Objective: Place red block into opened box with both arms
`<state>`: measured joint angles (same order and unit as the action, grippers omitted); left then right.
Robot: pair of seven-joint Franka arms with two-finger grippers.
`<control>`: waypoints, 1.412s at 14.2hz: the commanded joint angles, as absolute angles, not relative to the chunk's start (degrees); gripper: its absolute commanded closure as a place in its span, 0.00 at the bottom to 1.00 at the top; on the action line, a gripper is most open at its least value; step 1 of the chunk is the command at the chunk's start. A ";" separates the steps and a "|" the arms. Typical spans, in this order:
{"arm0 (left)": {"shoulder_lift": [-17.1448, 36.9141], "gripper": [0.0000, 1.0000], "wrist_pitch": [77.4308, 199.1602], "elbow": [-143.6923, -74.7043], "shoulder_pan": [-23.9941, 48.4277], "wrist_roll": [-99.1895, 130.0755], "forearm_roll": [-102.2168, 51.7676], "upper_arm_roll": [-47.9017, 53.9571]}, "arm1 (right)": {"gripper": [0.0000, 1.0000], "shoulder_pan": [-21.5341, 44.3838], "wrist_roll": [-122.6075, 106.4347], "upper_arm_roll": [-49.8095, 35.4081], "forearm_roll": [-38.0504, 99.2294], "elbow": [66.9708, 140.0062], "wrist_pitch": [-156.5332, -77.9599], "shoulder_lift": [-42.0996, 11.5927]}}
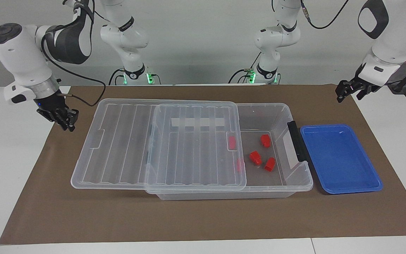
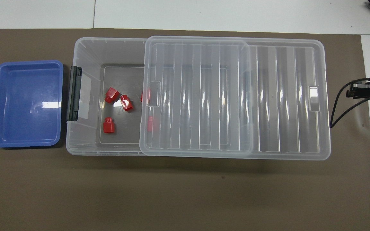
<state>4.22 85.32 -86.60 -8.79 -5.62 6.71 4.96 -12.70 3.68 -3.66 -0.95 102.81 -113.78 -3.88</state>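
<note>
Red block (image 1: pixel 265 140): lies on the floor of the opened box (image 1: pixel 300 183), in its uncovered part toward the left arm's end; held by nothing
Other red blocks: two more (image 1: pixel 255 157) (image 1: pixel 269 164) near it on the same floor; two show dimly through the lid
Lid (image 1: pixel 125 148): clear, ribbed; slid toward the right arm's end; rests on the box rim
Writing: white tape strip (image 1: pixel 197 122) shows no readable text
Blue tray (image 1: pixel 340 158): just beside the box's black handle (image 1: pixel 296 141)
Left gripper (image 1: pixel 350 90): over the mat's edge; fingers apart, holding nothing
Right gripper (image 1: pixel 64 119): over the mat's edge; open or closed, cannot tell; nothing in it
</note>
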 commanded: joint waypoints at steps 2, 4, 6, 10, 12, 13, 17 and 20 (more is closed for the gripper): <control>1.76 0.00 85.96 -90.17 -8.26 -6.77 5.98 5.54 | 1.00 -13.71 2.46 -4.22 -0.79 103.80 -119.52 -7.46; 1.76 0.00 86.04 -90.17 -8.17 -6.77 5.98 5.54 | 1.00 -13.19 2.46 -4.31 -0.53 103.80 -120.06 -8.43; 1.58 0.00 87.09 -89.22 -8.96 -6.68 5.98 5.36 | 1.00 -12.40 2.55 -4.74 -0.09 103.71 -119.97 -8.44; -0.79 0.00 85.52 -87.63 -8.70 -6.94 5.98 5.53 | 1.00 -9.41 2.37 -4.83 0.26 103.80 -119.62 -8.44; -0.79 0.00 85.17 -87.36 -8.09 -6.68 5.98 6.32 | 1.00 -7.74 2.37 -4.83 0.26 103.80 -119.18 -8.44; -1.14 0.00 85.17 -87.36 -7.13 -6.59 5.98 6.42 | 1.00 -7.39 2.29 -4.83 0.26 103.80 -118.83 -8.44; -1.67 0.00 86.31 -87.63 -6.33 -6.59 5.98 6.24 | 1.00 -3.79 -1.39 -5.10 0.79 103.80 -116.64 -8.26; -2.11 0.00 86.22 -88.15 -7.03 -6.50 5.98 5.89 | 1.00 -1.24 -2.55 -5.36 3.43 103.80 -116.46 -8.09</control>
<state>-0.88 85.91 -87.34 -6.71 -6.36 6.57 6.62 -2.22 -0.36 -5.03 1.51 103.45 -117.33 -8.87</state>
